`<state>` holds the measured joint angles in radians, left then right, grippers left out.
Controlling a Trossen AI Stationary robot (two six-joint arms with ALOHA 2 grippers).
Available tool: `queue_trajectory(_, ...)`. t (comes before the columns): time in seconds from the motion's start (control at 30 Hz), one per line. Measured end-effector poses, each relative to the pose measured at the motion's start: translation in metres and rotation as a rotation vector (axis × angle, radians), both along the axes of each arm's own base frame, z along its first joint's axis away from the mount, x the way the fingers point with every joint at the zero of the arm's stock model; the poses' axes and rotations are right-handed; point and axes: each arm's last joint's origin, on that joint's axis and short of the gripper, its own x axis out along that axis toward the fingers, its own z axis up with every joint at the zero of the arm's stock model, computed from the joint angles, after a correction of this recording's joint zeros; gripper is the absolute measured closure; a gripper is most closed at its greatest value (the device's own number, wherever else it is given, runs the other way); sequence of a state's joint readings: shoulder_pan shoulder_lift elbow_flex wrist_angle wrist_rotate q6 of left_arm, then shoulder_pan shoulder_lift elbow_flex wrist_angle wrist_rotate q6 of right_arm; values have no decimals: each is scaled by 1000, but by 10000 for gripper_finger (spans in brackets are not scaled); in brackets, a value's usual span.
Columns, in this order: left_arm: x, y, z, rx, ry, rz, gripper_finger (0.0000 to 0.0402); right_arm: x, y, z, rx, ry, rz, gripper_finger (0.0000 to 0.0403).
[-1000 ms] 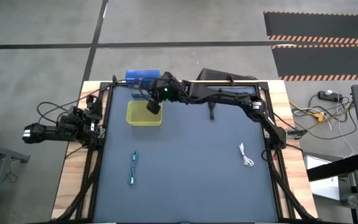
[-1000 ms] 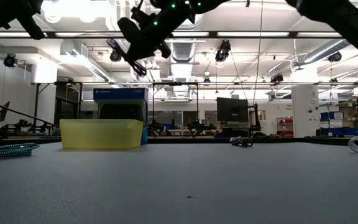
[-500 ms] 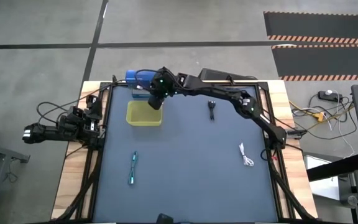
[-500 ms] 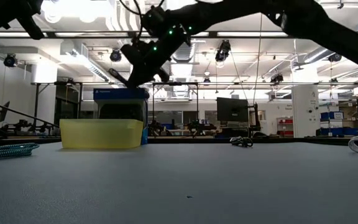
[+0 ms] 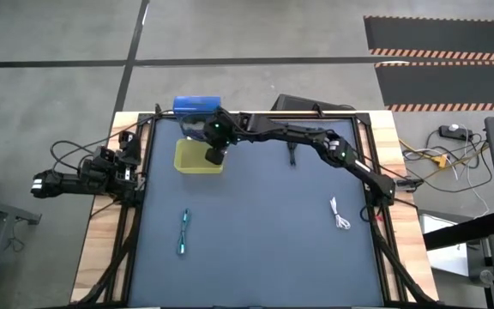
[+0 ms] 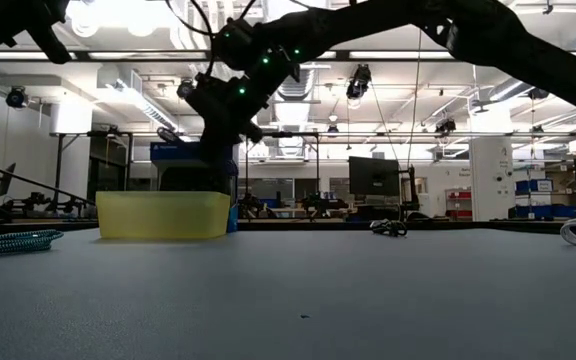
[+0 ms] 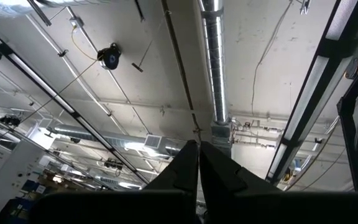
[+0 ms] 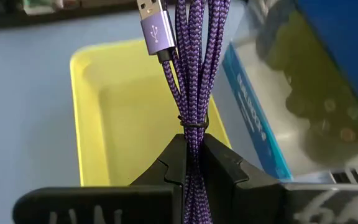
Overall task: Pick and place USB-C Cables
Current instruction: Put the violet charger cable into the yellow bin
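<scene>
The dark blue-grey surface (image 5: 256, 223) fills the middle of the high view, framed by pale wooden edges. The right arm reaches from the surface's right side across its far end, and its end effector (image 5: 217, 155) hangs over the yellow bin (image 5: 194, 160) that sits near the far left corner. In the low view this right end effector (image 6: 215, 135) is above the bin (image 6: 162, 215), clear of its rim. Just behind the bin stands a blue box (image 5: 197, 106).

The right wrist view shows the right end effector (image 8: 193, 152) clamped on the purple cable (image 8: 194, 74), a braided bundle tied at its middle, with a silver plug showing at one end; the bin's yellow floor (image 8: 123, 118) lies beyond it.

The left arm is parked off the surface's left edge, and its end effector (image 7: 198, 163) is closed on nothing, pointing up at the ceiling.

On the surface, the teal cable (image 5: 183, 232) lies near the left side, the white cable (image 5: 340, 214) near the right edge, and the black cable (image 5: 292, 153) towards the far end, all well apart.
</scene>
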<state>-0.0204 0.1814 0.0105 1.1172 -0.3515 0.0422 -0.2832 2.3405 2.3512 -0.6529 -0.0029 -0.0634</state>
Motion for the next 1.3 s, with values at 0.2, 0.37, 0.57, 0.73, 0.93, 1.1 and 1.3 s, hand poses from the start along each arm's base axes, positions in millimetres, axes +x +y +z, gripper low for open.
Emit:
queue_trajectory(0.2,0,0,0,-1,0,1,402,-7,1,-7,17,105,3,381)
queue_trajectory(0.37,0,0,0,-1,0,1,402,-8,0,-9,12,116,2,369)
queue_trajectory(0.57,0,0,0,-1,1,1,402,-8,0,-9,-7,120,-5,361)
queue_trajectory(0.73,0,0,0,-1,1,1,402,-7,0,-9,-9,121,-2,360)
queue_trajectory(0.93,0,0,0,-1,1,0,402,-8,0,-16,-1,139,-4,360)
queue_trajectory(1.1,0,0,0,-1,1,0,402,-9,2,-31,8,171,1,359)
queue_trajectory(1.3,0,0,0,-1,1,0,402,-10,3,-39,17,197,0,354)
